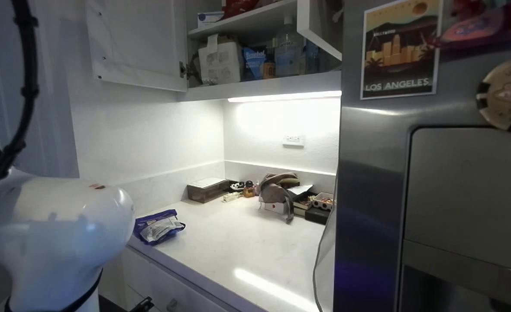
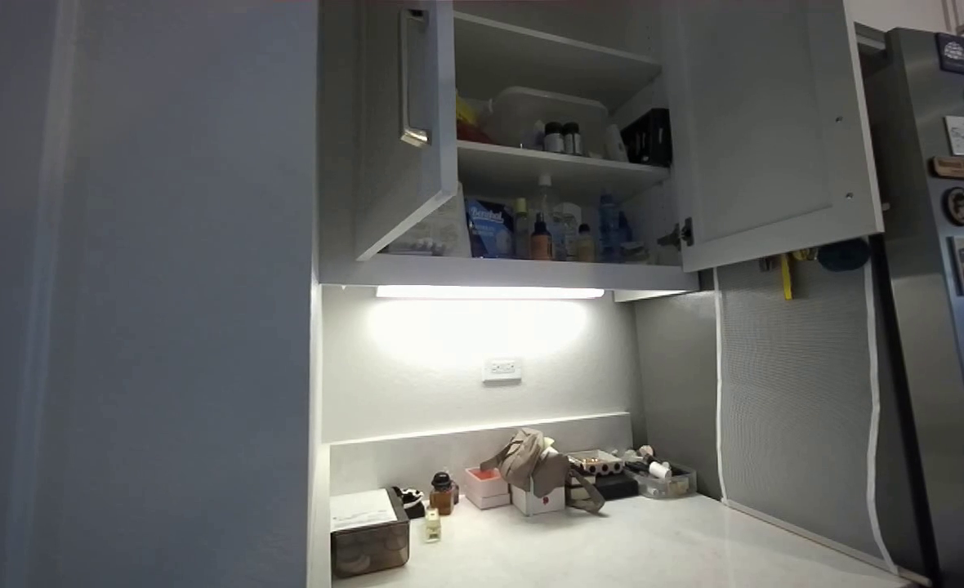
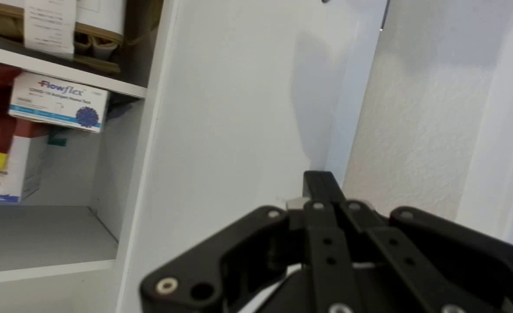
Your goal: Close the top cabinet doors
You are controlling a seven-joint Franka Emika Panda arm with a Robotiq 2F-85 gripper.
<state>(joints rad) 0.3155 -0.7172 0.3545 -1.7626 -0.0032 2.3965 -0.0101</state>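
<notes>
The pair of white top cabinet doors stands open. The door on the paper-bag side shows its inner face in an exterior view point(image 1: 136, 43) and its outer face with a silver bar handle in an exterior view point(image 2: 392, 180). The fridge-side door also shows in both exterior views point(image 1: 306, 21) point(image 2: 764, 122). In the wrist view, which is upside down, my gripper point(image 3: 321, 176) is shut and empty. Its fingertips are over the inner face of the paper-bag-side door point(image 3: 230, 113), close to its free edge. I cannot tell whether they touch. The gripper is out of view in both exterior views.
Cabinet shelves point(image 2: 564, 159) hold bottles, boxes and bags. A bare wall point(image 3: 417, 130) lies beyond the door's edge. The steel fridge point(image 1: 372, 173) stands beside the cabinet. The counter point(image 1: 242, 234) below carries a purple bag point(image 1: 160, 226) and small items. My arm point(image 1: 65, 216) is beside the counter.
</notes>
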